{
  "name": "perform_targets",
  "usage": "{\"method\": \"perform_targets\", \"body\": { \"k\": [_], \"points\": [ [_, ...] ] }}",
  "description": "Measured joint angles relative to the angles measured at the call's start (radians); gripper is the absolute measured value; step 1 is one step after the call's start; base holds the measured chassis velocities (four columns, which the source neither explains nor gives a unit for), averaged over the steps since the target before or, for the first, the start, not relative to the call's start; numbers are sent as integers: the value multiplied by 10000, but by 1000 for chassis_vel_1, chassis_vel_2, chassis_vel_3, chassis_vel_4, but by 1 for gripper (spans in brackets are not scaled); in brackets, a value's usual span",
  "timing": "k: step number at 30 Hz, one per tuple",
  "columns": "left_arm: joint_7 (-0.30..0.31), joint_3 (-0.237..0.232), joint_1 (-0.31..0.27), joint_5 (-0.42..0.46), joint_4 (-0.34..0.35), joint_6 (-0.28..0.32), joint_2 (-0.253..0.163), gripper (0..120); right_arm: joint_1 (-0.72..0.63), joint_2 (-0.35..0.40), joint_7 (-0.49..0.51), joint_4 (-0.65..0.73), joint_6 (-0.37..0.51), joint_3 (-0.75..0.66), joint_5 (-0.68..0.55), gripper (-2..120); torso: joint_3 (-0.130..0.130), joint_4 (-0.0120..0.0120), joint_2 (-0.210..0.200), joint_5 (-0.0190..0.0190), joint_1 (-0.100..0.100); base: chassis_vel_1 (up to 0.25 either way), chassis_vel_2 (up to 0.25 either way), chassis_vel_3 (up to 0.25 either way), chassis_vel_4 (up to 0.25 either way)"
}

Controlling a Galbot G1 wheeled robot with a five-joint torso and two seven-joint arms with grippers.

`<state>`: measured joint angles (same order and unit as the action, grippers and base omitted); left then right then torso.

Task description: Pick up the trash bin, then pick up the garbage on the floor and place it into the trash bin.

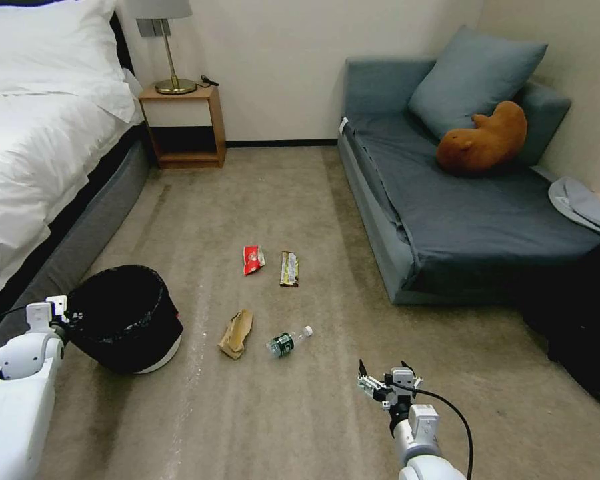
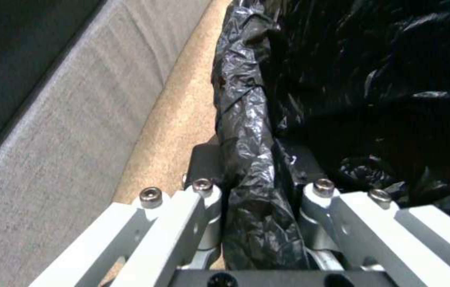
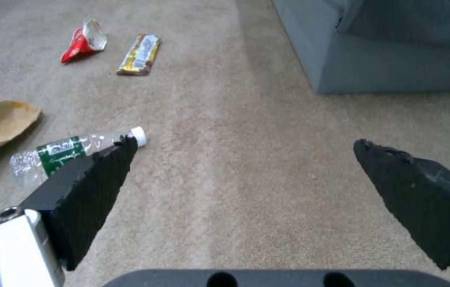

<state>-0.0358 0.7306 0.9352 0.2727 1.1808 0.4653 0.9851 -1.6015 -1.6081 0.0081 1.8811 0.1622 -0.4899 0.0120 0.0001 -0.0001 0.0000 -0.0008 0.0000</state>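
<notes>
**Four litter pieces down, bin held by its liner**

Four pieces of garbage (image 1: 271,303) lie on the carpet (image 1: 300,413) between bed and sofa. My left gripper (image 2: 249,187) is clenched on the trash bin (image 1: 123,327) rim — mostly crinkly liner, so I judge it may slip or tilt further. The right gripper (image 3: 246,179) hangs spread wide well above the floor, to the right of the bottle (image 3: 71,153) — a nudge could roll it.
</notes>
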Motion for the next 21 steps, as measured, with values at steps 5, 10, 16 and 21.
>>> {"method": "perform_targets", "body": {
  "k": [5,10,16,21],
  "points": [
    [0,3,-9,-33,171,-290,34,12,37,-1,4,-14,0,-20,-115,100,0,1,-1,1,0,0,0,0,0],
    [12,18,42,-52,564,-479,49,9,55,0,-41,-35,-15,-29,-202,100,0,0,-1,5,0,0,0,0,0],
    [60,73,243,-371,1516,-538,62,5,93,1,-70,-50,7,3,-326,100,0,2,-1,6,0,0,0,0,0],
    [84,104,276,-559,1938,-546,40,5,128,3,-108,-50,41,48,-412,100,0,3,-1,6,0,0,0,0,0]
  ]
}}
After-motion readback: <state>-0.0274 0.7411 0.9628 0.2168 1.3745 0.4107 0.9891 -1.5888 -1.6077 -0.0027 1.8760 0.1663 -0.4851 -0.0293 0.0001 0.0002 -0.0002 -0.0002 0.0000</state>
